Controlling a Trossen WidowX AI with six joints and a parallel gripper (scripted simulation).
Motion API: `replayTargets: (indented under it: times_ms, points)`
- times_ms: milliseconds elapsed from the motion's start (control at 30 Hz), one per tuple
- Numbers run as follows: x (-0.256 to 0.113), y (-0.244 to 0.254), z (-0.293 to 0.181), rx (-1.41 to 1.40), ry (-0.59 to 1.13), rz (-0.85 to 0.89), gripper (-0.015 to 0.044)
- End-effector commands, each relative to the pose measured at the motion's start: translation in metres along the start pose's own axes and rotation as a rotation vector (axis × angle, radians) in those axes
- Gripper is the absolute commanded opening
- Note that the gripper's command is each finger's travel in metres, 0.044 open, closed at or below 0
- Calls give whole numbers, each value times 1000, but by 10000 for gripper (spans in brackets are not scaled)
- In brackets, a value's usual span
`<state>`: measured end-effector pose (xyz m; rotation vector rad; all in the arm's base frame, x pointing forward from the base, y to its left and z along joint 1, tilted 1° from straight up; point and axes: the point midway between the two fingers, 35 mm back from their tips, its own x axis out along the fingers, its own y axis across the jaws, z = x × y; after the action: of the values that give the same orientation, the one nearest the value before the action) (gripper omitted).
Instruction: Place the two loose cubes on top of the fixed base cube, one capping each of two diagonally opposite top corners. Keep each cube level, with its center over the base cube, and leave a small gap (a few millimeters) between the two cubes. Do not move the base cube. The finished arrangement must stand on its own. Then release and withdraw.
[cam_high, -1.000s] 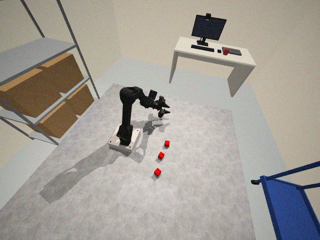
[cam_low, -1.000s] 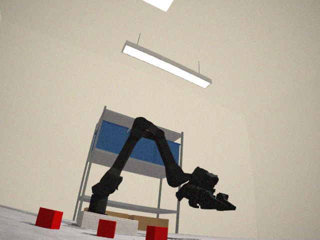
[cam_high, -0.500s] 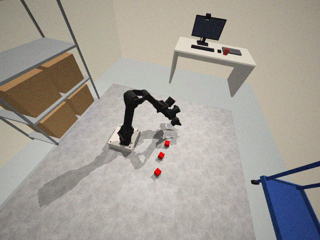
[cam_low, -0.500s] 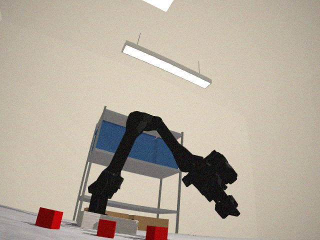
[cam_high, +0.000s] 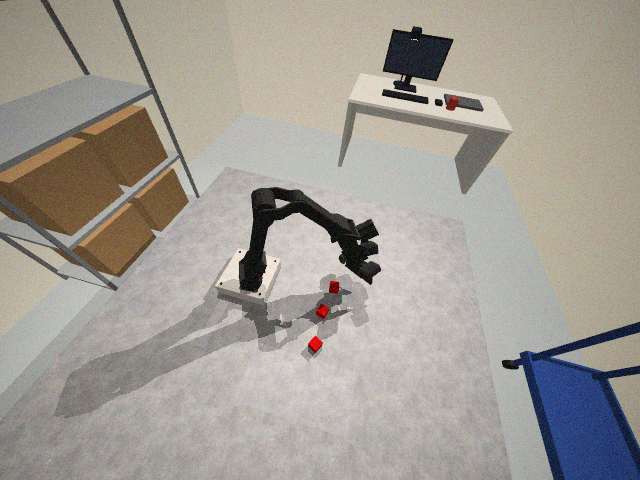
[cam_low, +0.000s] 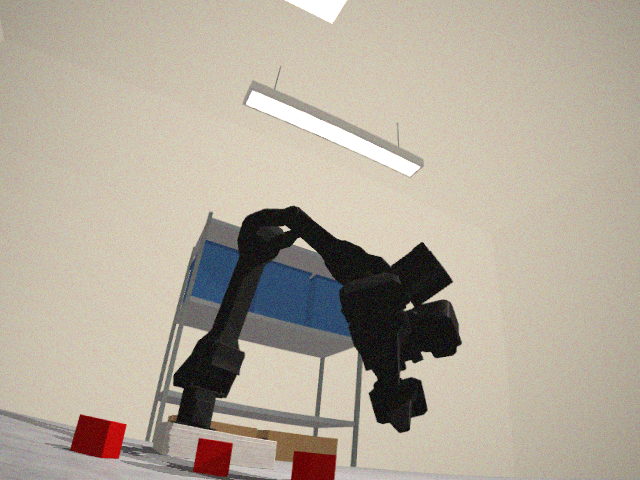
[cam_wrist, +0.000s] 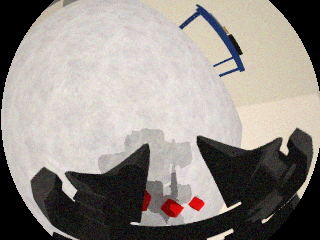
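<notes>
Three red cubes rest apart on the mat in a loose row. The near one (cam_high: 315, 344) (cam_low: 98, 436), the middle one (cam_high: 322, 311) (cam_low: 212, 457) and the far one (cam_high: 333, 286) (cam_low: 313, 466) look alike, so I cannot tell which is the base. In the wrist view they show low between the fingers: one cube (cam_wrist: 147, 201) partly hidden by the left finger, one cube (cam_wrist: 172, 208) in the middle, one cube (cam_wrist: 196, 204) at the right. My gripper (cam_high: 372, 262) (cam_wrist: 173, 143) is open and empty, tilted downward well above the mat, beyond the far cube.
The arm's white base plate (cam_high: 273, 273) (cam_low: 258, 452) lies left of the cubes on the grey mat (cam_high: 403, 361). Shelving with brown boxes (cam_high: 56, 186) stands at the left, a white desk (cam_high: 429, 116) at the back, a blue cart (cam_high: 578, 413) at the right.
</notes>
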<state>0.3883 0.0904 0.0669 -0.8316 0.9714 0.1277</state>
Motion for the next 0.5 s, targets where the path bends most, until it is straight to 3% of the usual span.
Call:
replayTargets:
  times_ms: [0,467]
  points:
    - [8,-30,-25,-77,82,54,265]
    - [6,-102,-127,-253,254,319,265]
